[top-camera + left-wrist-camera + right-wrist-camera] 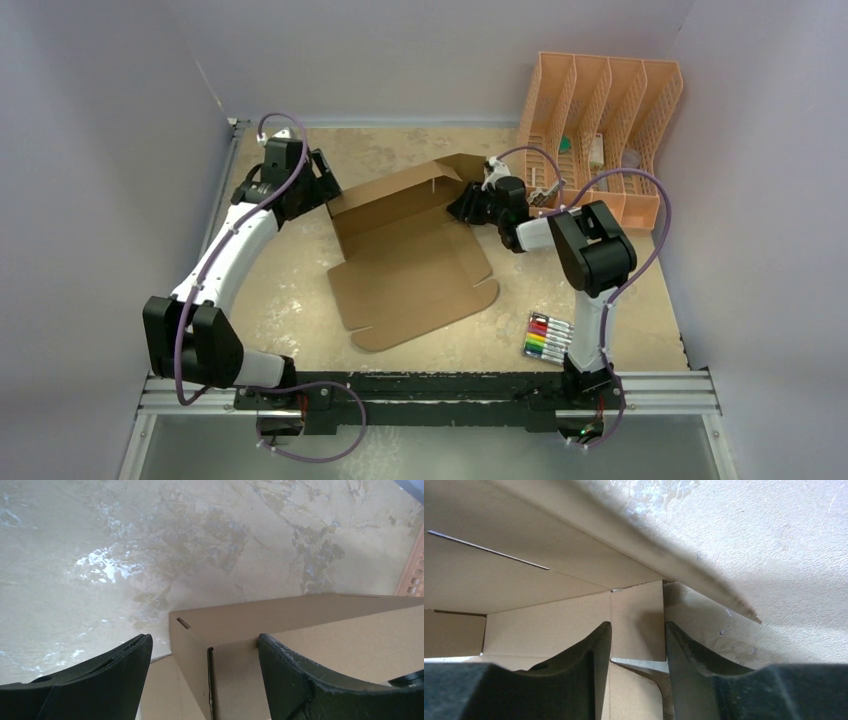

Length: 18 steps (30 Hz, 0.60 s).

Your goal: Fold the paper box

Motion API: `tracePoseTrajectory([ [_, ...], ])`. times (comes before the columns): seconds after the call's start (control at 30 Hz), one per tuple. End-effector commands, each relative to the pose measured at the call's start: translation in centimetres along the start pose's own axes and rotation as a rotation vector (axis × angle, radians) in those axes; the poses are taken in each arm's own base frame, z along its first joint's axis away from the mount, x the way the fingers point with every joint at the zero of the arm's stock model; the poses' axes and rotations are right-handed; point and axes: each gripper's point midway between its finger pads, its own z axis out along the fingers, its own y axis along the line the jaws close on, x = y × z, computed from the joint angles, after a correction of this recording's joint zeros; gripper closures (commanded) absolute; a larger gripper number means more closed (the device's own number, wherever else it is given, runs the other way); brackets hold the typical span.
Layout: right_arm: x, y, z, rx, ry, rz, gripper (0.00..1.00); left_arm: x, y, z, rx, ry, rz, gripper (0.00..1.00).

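The paper box (pixel 410 255) is a brown cardboard sheet lying mid-table, with its back wall folded up. My left gripper (pixel 322 188) is at the wall's back-left corner. In the left wrist view that corner of the paper box (pixel 300 615) stands between the wide-open jaws of the left gripper (pixel 205 637), and the right finger (pixel 290 675) overlaps the wall's top edge. My right gripper (pixel 466 206) is at the wall's right end. There the right gripper (pixel 636 627) is partly open, with a small side tab (pixel 636 620) filling the gap between its fingers. No grip on the tab shows.
A peach slotted organizer (pixel 600 130) stands at the back right, close behind the right arm; its edge (pixel 412 575) shows in the left wrist view. A pack of coloured markers (pixel 548 337) lies at the front right. Grey walls enclose the table.
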Motion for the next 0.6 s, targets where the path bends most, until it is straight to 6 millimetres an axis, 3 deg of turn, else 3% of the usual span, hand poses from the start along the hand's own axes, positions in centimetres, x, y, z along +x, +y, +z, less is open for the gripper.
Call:
tracePoseTrajectory([
  [0.0, -2.1, 2.8, 0.0, -0.081, -0.038, -0.062, 0.58, 0.1, -1.8, -0.1, 0.077, -0.016, -0.047, 0.23],
  [0.17, -2.8, 4.0, -0.3, -0.058, -0.067, -0.155, 0.72, 1.2, -2.2, 0.3, 0.089, 0.002, -0.056, 0.24],
  [0.57, -3.1, 6.6, -0.5, 0.026, -0.139, -0.438, 0.8, 1.6, -2.6, 0.4, 0.106, 0.005, -0.088, 0.24],
])
